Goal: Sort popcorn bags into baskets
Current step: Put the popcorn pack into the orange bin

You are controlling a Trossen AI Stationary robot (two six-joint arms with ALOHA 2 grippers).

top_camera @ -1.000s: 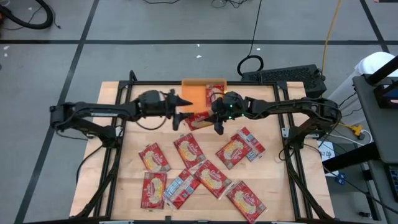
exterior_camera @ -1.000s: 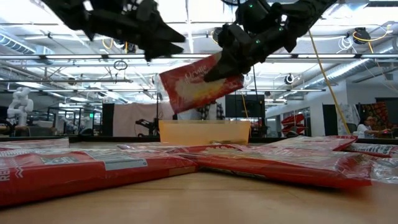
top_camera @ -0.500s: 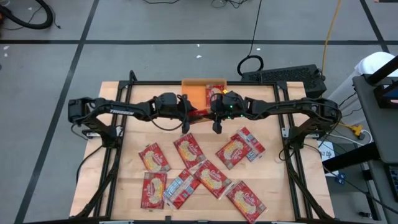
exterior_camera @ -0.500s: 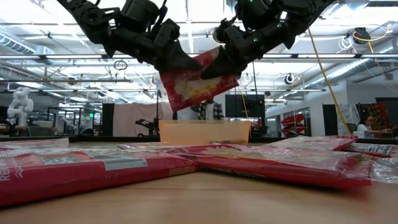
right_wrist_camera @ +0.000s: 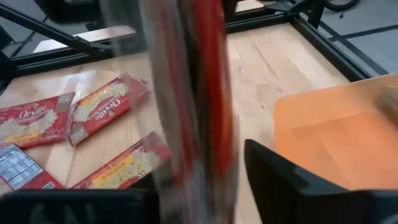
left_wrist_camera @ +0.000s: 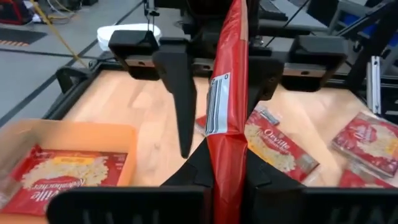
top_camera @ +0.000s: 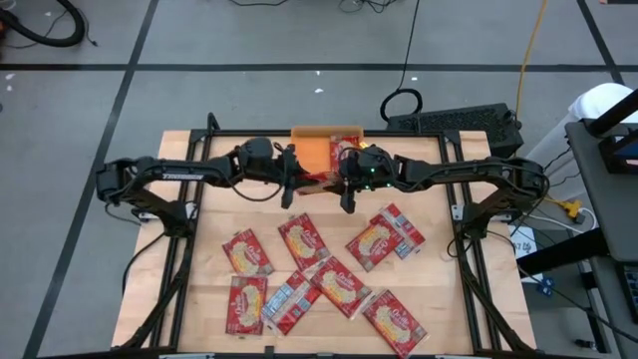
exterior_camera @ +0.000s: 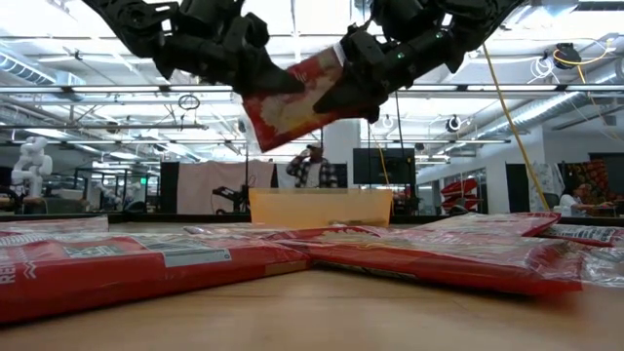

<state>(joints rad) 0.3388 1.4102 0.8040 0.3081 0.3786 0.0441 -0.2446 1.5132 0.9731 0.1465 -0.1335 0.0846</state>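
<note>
Left wrist view: our left gripper (left_wrist_camera: 227, 177) pinches the popcorn bag (left_wrist_camera: 227, 93) edge-on, mid-air beside the basket (left_wrist_camera: 74, 134); our right gripper (right_wrist_camera: 205, 180) stands spread, likely handing over.

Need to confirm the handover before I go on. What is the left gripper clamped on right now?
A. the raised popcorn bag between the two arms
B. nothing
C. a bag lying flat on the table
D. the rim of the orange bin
A: in the left wrist view the left gripper pinches the bottom edge of the upright popcorn bag, above the table near the orange bin.
</note>
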